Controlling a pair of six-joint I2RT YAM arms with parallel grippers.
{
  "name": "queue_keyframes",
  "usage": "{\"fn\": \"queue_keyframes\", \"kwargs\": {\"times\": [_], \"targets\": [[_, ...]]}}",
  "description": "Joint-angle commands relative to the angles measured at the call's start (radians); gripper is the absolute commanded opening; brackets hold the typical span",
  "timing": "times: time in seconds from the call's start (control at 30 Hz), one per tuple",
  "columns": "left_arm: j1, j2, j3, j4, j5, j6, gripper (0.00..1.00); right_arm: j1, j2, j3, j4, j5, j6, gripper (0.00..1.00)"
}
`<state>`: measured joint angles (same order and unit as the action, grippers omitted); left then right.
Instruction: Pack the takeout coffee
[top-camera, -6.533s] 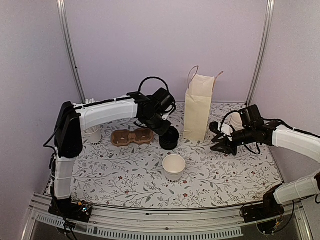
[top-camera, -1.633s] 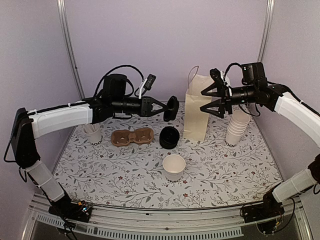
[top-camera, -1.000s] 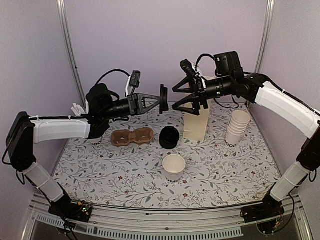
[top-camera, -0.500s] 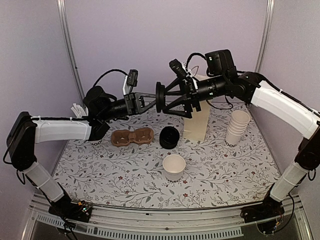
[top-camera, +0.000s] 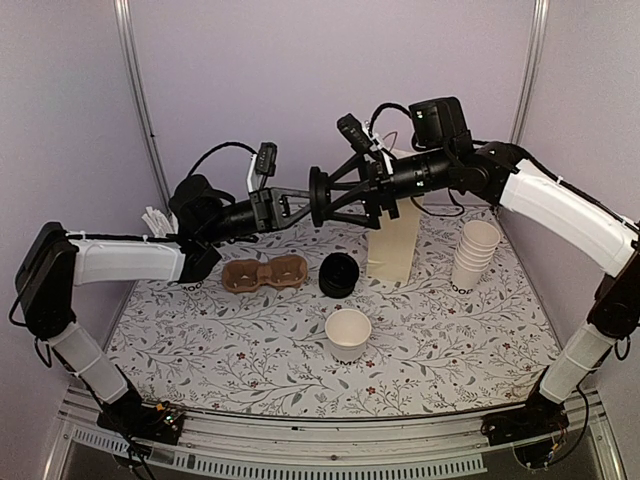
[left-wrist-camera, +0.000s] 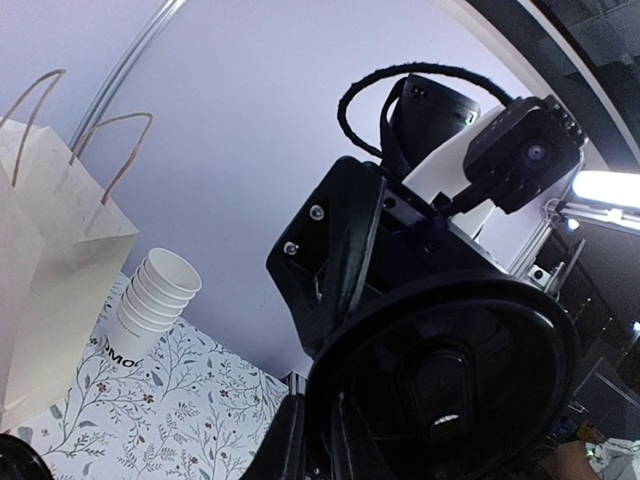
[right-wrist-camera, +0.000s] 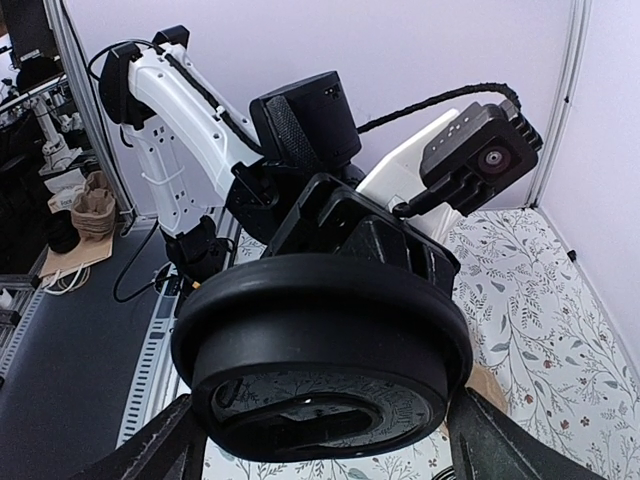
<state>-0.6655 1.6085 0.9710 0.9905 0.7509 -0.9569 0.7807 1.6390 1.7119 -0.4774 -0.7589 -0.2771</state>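
My left gripper is shut on the rim of a black plastic lid and holds it on edge in mid-air above the back of the table. In the left wrist view the fingers pinch the lid's rim. My right gripper is open, with one finger on each side of the same lid, which fills its view. I cannot tell whether these fingers touch it. A lidless white paper cup stands at the centre front. No lidded cup shows.
A tan paper bag stands at the back centre, partly behind the right arm. A stack of black lids and a brown cup carrier lie left of it. A stack of plain cups stands right, a stir-stick cup left.
My left gripper lifted a lid from the table into the air. My right arm rose and swung left, and its open fingers closed in around the lid. In the last half second little moved.
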Motion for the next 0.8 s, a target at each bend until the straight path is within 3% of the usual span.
{"fn": "queue_keyframes", "kwargs": {"times": [0.0,0.43,0.77], "targets": [[0.011,0.017,-0.009,0.032,-0.005,-0.011,0.11,0.012,0.020,0.043,0.021,0.003,0.031,0.85],[0.011,0.024,-0.002,-0.001,-0.010,-0.003,0.11,0.028,0.045,0.054,0.021,0.015,0.044,0.88],[0.023,0.021,-0.013,-0.032,-0.023,-0.002,0.20,0.030,0.044,0.054,0.009,0.036,0.027,0.71]]}}
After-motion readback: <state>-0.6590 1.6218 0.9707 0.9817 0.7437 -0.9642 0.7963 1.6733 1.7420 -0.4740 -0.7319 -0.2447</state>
